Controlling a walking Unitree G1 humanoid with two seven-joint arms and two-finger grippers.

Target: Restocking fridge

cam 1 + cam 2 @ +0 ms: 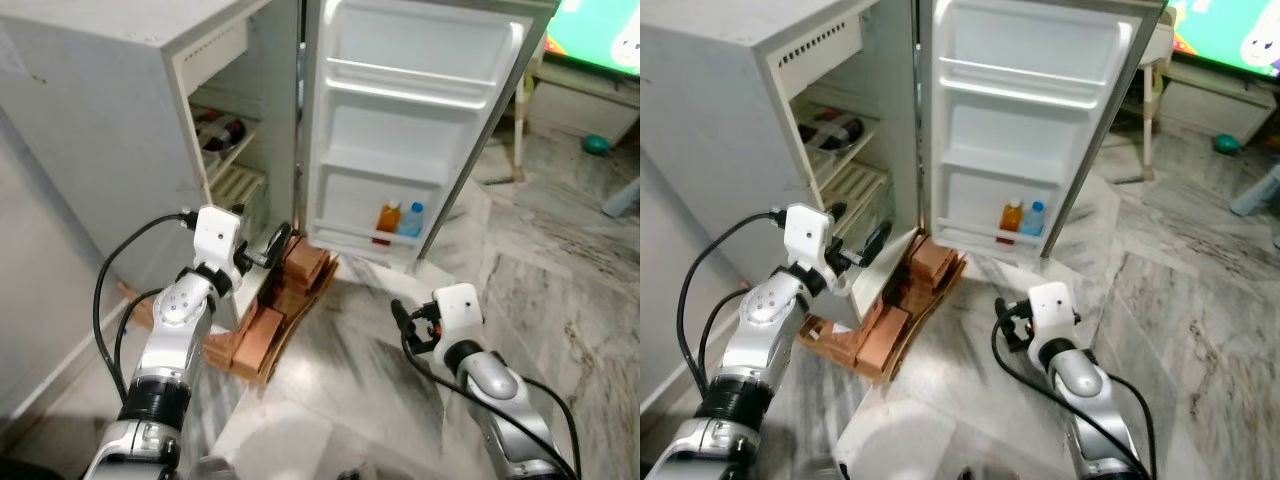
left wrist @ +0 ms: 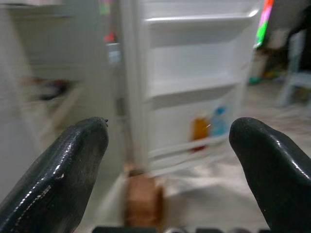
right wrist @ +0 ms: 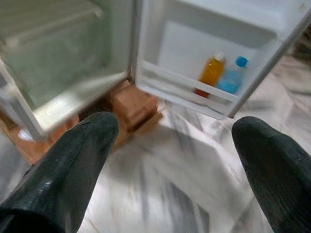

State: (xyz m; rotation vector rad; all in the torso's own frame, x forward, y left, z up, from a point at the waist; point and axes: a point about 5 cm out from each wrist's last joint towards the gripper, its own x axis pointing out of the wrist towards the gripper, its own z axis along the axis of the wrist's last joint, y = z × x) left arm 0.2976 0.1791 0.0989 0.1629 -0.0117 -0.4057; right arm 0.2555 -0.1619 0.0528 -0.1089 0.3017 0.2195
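Observation:
A small white fridge [image 1: 110, 120] stands with its door [image 1: 400, 130] swung wide. On the door's bottom shelf sit an orange bottle [image 1: 388, 219] and a blue-capped bottle [image 1: 411, 220]. Dark items lie on an inner wire shelf [image 1: 222, 135]. My left gripper [image 1: 272, 243] is raised by the fridge's lower front edge, open and holding nothing. My right gripper [image 1: 404, 322] hangs low over the marble floor in front of the door, open and holding nothing. The two bottles [image 3: 213, 72] also show between the right fingers in the right wrist view.
The fridge rests on brown bricks and a wooden board [image 1: 270, 325]. Grey marble floor [image 1: 560, 290] spreads to the right. A white stand [image 1: 519, 130], a low unit [image 1: 580, 105] and a teal object [image 1: 597, 144] lie at the back right.

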